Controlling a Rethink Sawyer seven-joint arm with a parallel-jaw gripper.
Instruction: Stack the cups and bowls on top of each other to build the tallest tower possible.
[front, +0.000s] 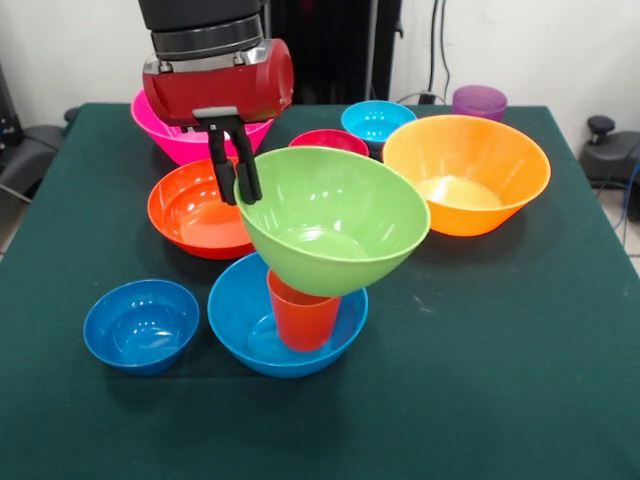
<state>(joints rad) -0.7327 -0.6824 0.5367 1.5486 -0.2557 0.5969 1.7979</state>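
My gripper (236, 178) is shut on the rim of the lime green bowl (335, 220) and holds it tilted, its underside resting on or just above the orange-red cup (302, 313). The cup stands upright inside the sky-blue bowl (240, 325) at the front. The red-orange bowl (190, 212) sits behind my gripper, the orange bowl (470, 170) at the right. The pink bowl (170, 135) is at the back left, partly hidden by my arm. The dark blue bowl (140, 323) sits at the front left. The magenta-red bowl (330, 140), cyan bowl (375, 120) and purple cup (479, 101) stand at the back.
The dark green table (500, 380) reaches its edge at the back, near cables and dark equipment.
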